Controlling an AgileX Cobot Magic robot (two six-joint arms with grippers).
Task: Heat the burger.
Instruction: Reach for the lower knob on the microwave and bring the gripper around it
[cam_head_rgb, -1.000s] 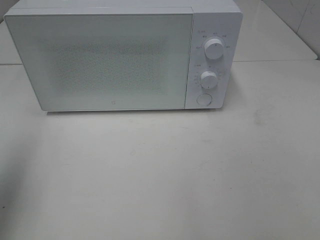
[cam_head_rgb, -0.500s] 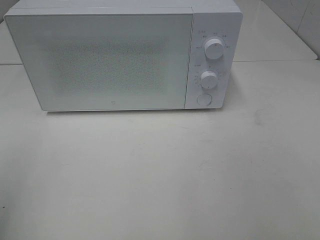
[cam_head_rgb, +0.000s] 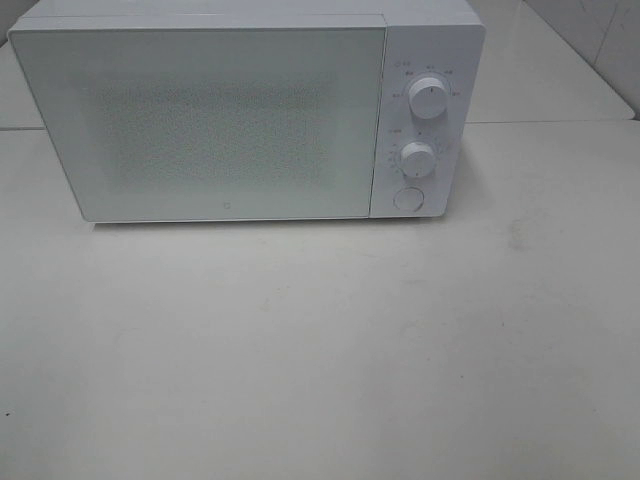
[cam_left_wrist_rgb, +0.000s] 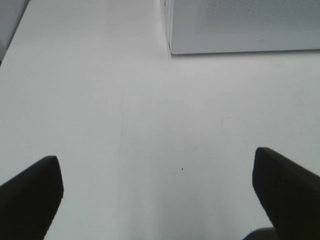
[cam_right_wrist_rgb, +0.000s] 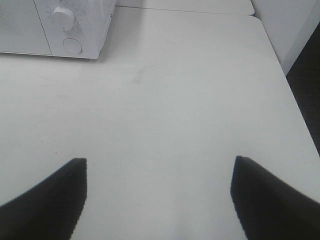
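On the white table, a boxy white microwave, shut; burger unseen. Left gripper, right gripper: splayed, empty. I'd pinch its soft bun-sides lightly.

White microwave with a dotted grey door, white knobs, off-white table, black gripper fingers.

Bright even light, soft focus, grainy

White microwave, apparently shut, on table
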